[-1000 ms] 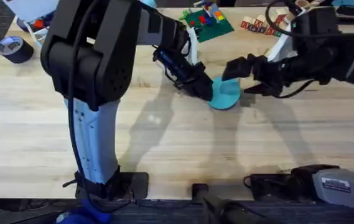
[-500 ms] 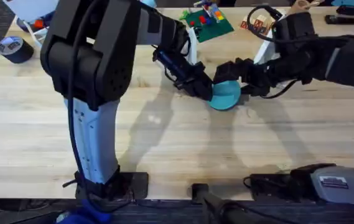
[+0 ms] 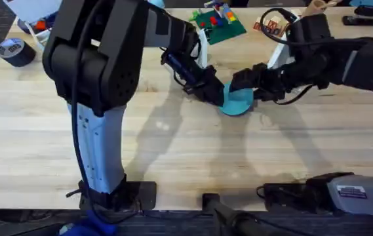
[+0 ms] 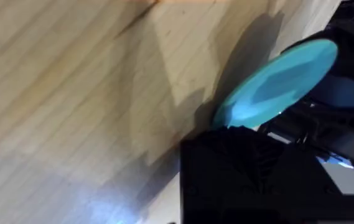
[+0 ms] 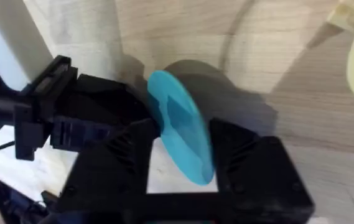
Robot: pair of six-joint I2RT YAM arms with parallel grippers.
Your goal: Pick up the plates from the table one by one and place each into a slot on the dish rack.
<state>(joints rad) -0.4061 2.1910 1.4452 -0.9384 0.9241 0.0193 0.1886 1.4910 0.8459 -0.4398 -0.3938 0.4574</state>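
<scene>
Right hand [image 3: 244, 84] closing on tilted sky-blue plate [image 3: 237, 99], left hand [image 3: 217, 96] gripping it.

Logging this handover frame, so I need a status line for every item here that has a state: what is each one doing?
teal plate: off the table, tilted on edge, between both grippers.
left gripper: shut on the plate's rim.
right gripper: fingers either side of the plate; contact cannot be told.

Tape roll [image 3: 14, 50] (far left), green board [image 3: 219, 25], lettered blocks [image 3: 270, 27]
</scene>
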